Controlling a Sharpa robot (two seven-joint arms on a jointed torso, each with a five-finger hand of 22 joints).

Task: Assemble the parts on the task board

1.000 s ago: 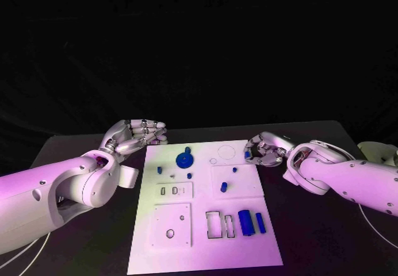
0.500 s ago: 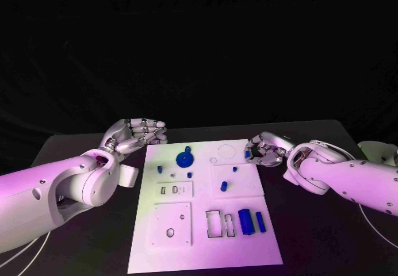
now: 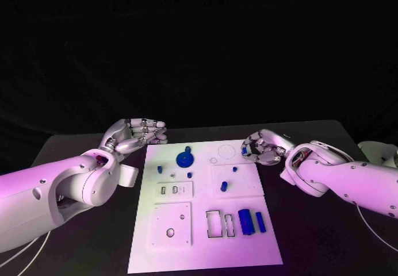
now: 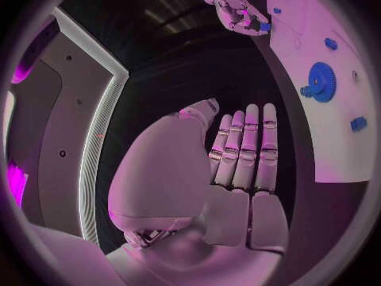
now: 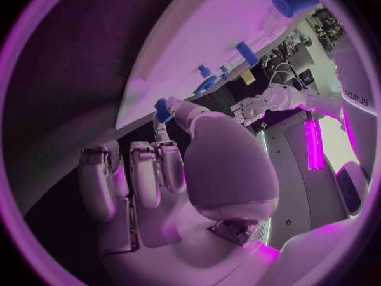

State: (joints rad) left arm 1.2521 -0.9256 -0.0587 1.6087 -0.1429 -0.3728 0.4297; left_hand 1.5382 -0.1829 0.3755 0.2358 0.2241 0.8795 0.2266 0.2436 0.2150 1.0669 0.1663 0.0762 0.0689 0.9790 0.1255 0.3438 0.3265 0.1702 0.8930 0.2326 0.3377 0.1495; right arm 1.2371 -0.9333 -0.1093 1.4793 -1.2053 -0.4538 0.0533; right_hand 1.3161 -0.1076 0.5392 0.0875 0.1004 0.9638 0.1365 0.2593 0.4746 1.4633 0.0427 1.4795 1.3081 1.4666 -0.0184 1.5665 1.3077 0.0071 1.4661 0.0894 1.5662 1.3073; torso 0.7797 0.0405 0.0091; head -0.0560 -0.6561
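We see the white board (image 3: 207, 201) lying in the middle of the black tabletop (image 3: 315, 230), with our two hands at its far corners.

Our right hand (image 3: 261, 150) sits at the board's far right corner and pinches a small blue part (image 5: 162, 110) between thumb and a fingertip, right at the board's edge; the other fingers (image 5: 127, 178) are curled in beside it. The left wrist view shows the same part as a blue speck in that hand.

Our left hand (image 3: 137, 135) hovers just off the board's far left corner, beside the edge and above the tabletop. It holds nothing; its fingers (image 4: 246, 146) lie straight and close side by side in the wrist view.

On the board, a blue gear (image 3: 185, 159) stands near the far middle. Small blue pegs (image 3: 190, 175) lie just nearer than it, one more at the left near the edge. A blue oval piece (image 3: 224, 186) rests in the right middle panel. Two long blue blocks (image 3: 246, 221) lie side by side near the right near corner, next to rectangular slots (image 3: 214, 224). A square plate with a round hole (image 3: 170, 233) sits at the near left
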